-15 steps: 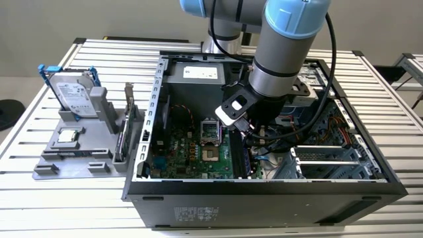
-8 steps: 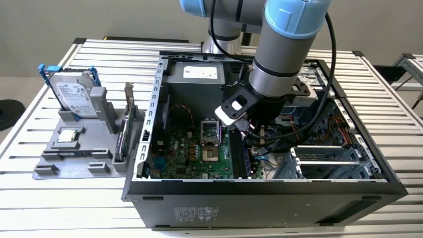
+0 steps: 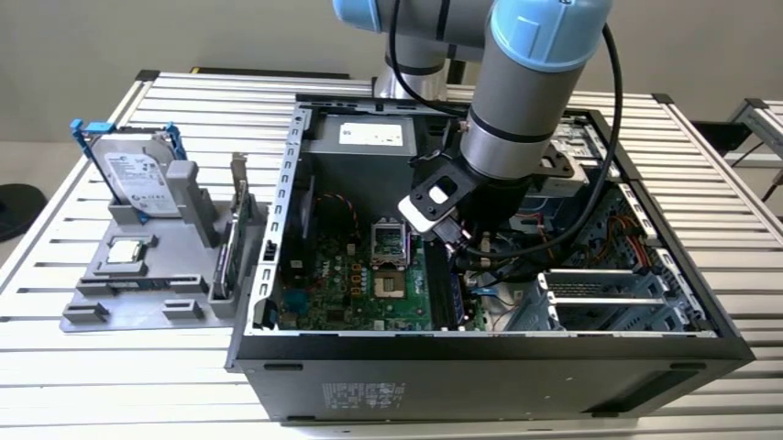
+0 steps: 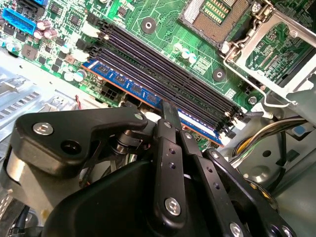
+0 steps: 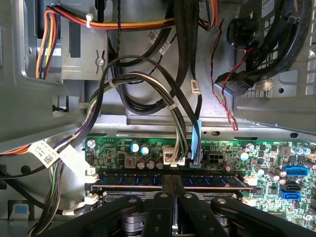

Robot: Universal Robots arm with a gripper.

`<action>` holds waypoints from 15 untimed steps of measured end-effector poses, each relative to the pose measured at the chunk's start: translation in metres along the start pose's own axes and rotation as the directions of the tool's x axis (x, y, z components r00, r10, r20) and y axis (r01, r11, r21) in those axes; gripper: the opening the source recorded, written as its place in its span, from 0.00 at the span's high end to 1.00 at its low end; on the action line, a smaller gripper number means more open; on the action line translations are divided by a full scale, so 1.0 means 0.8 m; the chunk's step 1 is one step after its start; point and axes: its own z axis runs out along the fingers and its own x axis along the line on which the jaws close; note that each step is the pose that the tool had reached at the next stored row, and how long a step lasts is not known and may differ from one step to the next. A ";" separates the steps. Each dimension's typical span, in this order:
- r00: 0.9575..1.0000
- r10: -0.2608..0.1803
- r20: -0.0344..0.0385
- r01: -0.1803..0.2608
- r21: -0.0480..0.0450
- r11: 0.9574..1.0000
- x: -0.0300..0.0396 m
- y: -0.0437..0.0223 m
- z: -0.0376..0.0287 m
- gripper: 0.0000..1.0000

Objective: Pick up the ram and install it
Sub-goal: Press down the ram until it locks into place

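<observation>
The arm is reaching down into the open computer case (image 3: 490, 367), which is lying on its side on the slatted tabletop (image 3: 722, 165). The claw (image 4: 168, 111) is sitting low over the green motherboard (image 4: 163, 17), its two black fingers (image 4: 170, 116) pressed together on the top edge of the ram (image 4: 133, 89).

The ram is standing on edge in the memory slot lying farthest from the processor socket (image 4: 217, 15), the outermost of the row. Three empty black slots (image 4: 163, 64) are running parallel between the ram and that socket. In the first wrist view the ram (image 5: 207, 181) is stretching out to both sides of the claw (image 5: 173, 190), which is pinching it near its middle, and the white slot latches (image 5: 91, 173) are showing at both ends. Just beyond the ram from the socket, bundles of cables (image 5: 148, 98) are hanging against the case's metal wall.

In the exterior view, a grey parts holder (image 3: 147, 266) is resting on the tabletop beside the case, on the exterior view's left. A silver hard drive (image 3: 135, 174) in a blue frame is standing upright in it, and an expansion card (image 3: 238, 229) with a metal bracket is standing at the holder's edge nearest the case.
</observation>
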 end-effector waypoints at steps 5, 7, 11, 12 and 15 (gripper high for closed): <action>1.000 0.000 0.000 0.000 0.000 1.000 -0.0001 0.0000 0.0003 1.00; 1.000 0.000 0.001 0.000 0.000 1.000 0.0000 0.0000 0.0013 1.00; 1.000 0.000 0.000 0.000 0.000 1.000 0.0000 0.0001 0.0035 1.00; 1.000 0.000 0.000 0.000 0.000 1.000 0.0001 0.0001 0.0036 1.00; 1.000 0.000 0.000 0.000 0.000 1.000 0.0001 0.0001 0.0024 1.00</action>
